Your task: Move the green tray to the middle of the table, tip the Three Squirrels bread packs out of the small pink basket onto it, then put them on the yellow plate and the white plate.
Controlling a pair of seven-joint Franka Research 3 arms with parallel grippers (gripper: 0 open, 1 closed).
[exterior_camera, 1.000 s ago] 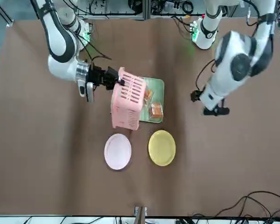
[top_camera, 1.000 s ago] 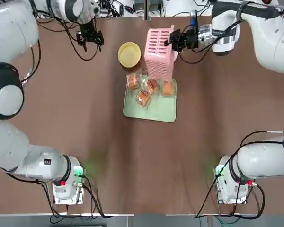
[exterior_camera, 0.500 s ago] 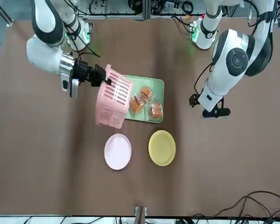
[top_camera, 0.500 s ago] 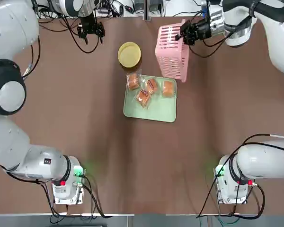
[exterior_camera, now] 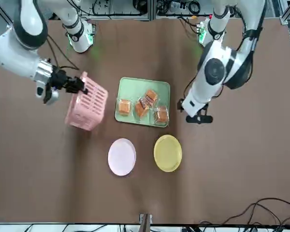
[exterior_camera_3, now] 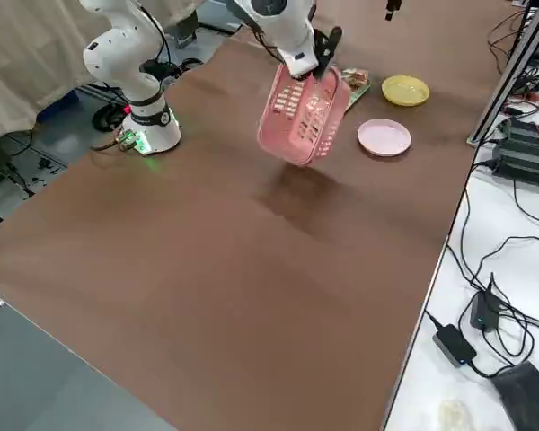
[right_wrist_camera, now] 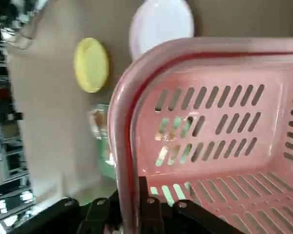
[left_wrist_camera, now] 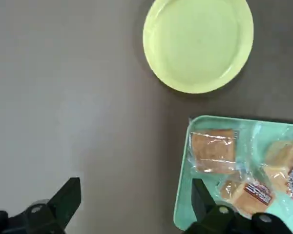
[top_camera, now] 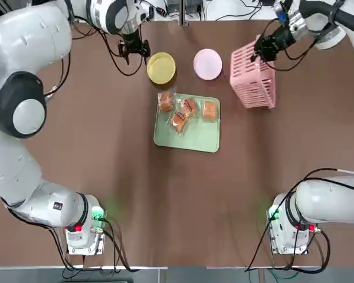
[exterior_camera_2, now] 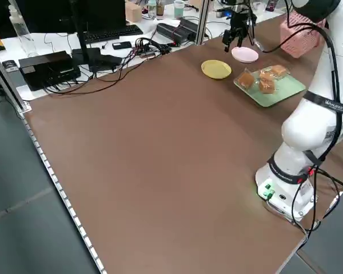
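Note:
The green tray (top_camera: 192,138) lies mid-table with several Three Squirrels bread packs (top_camera: 178,121) on it. Beyond it sit the yellow plate (top_camera: 161,67) and the white plate (top_camera: 207,63), both bare. My right gripper (top_camera: 265,47) is shut on the rim of the small pink basket (top_camera: 253,76), which hangs tilted above the table to the robot's right of the tray. The right wrist view shows the basket (right_wrist_camera: 219,141) with nothing in it. My left gripper (top_camera: 134,48) hovers open beside the yellow plate (left_wrist_camera: 198,44), over bare table next to the tray's edge (left_wrist_camera: 183,204).
Bare brown table (top_camera: 94,153) spreads on all sides of the tray. Cables and equipment (exterior_camera_2: 103,48) line the far edge. The arm bases (top_camera: 82,227) stand at the near edge.
The right gripper carried the pink basket from above the tray off to the robot's right, uncovering the white plate. The left gripper moved in towards the yellow plate.

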